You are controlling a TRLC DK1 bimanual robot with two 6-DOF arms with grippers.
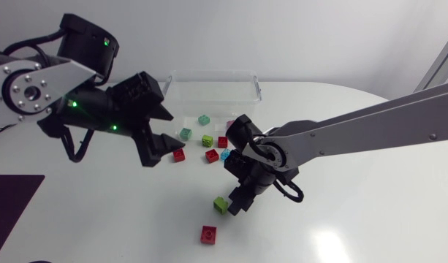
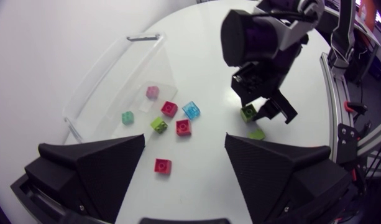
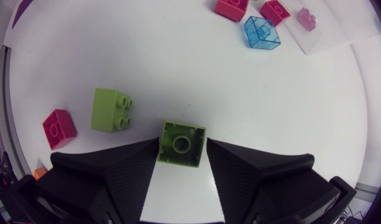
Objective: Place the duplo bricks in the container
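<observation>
My right gripper is low over the table's front middle, shut on a green brick. Beside it a lime brick lies on its side, and a red brick sits a little nearer the front. My left gripper hangs open above the table, with another red brick on the table below its fingers. The clear container stands at the back.
Several loose bricks lie between the container and my grippers: lime, two red and blue. A dark mat lies at the front left.
</observation>
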